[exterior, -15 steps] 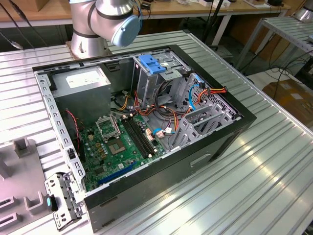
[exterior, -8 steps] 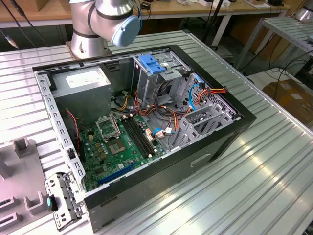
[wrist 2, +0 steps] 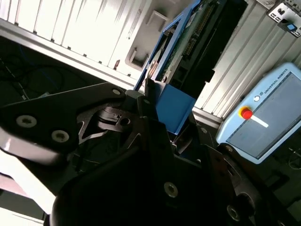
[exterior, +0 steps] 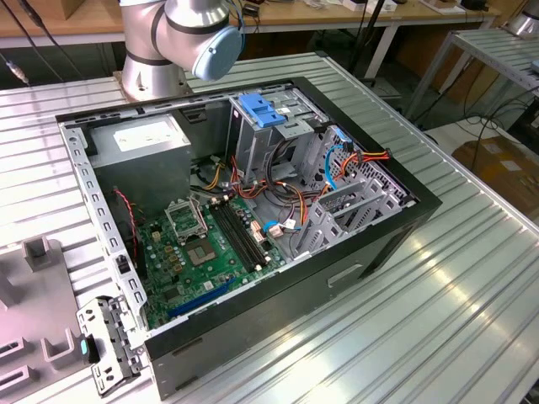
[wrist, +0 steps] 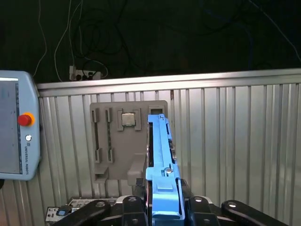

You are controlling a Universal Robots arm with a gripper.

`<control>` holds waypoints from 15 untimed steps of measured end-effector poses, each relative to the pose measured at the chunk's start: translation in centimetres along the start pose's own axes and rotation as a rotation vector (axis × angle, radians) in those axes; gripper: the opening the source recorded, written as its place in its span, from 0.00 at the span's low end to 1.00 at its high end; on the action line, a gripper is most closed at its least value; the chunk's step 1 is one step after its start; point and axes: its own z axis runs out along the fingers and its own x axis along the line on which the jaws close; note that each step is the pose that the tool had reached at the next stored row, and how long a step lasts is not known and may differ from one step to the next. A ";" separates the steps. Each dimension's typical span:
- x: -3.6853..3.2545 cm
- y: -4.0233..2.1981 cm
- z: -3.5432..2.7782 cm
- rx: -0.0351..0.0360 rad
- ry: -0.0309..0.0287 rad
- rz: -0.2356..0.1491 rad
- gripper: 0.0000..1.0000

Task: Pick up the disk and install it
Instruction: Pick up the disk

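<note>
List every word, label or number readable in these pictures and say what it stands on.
White label on the power supply box: print too small to read.
Markings on the circuit board: too small to read.
One line of maker's lettering on the control tablet, beside its red button: a brand name, not quoted.
On the disk, edge-on in the shut gripper: no print showing.

This looks like a robotics lab: an opened desktop computer case (exterior: 354, 278) on a ribbed metal table (exterior: 472, 303), the robot arm's base (exterior: 152, 71) bolted alongside, a teach pendant (wrist: 14, 127), and wooden workbenches (exterior: 320, 13) behind.
</note>
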 end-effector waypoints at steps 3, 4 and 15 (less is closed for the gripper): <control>-0.03 -0.70 0.08 0.0000 -0.0001 0.000 0.37; -0.06 -1.10 0.13 -0.0001 -0.0001 0.000 0.37; -0.33 -5.69 0.71 -0.0001 -0.0001 0.000 0.37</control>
